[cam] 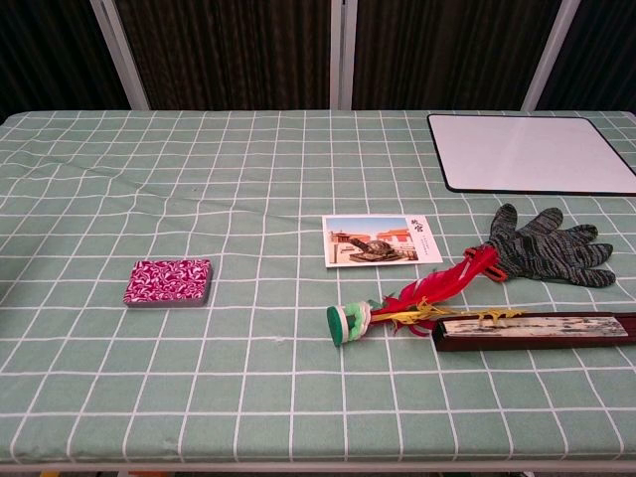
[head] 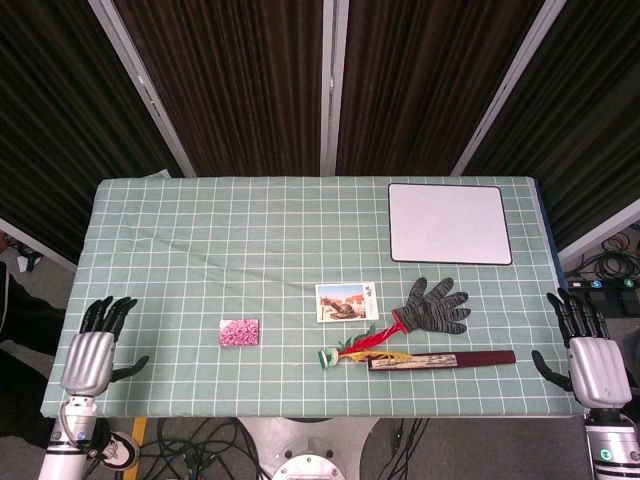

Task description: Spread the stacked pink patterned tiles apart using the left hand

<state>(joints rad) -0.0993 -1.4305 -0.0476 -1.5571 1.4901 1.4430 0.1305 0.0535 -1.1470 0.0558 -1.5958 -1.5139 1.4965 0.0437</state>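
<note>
The stack of pink patterned tiles (head: pixel 239 332) (cam: pixel 169 281) lies flat on the green checked table, left of centre near the front. My left hand (head: pixel 94 354) hovers at the table's front left corner, fingers spread and empty, well to the left of the stack. At the front right corner my right hand (head: pixel 590 358) hangs off the table edge, fingers apart, holding nothing. Neither hand shows in the chest view.
A postcard (head: pixel 347 301) lies near the middle. A grey knit glove (head: pixel 435 306), a red feathered shuttlecock (head: pixel 358 347) and a dark long box (head: pixel 442 360) sit front right. A white board (head: pixel 448 222) lies at the back right.
</note>
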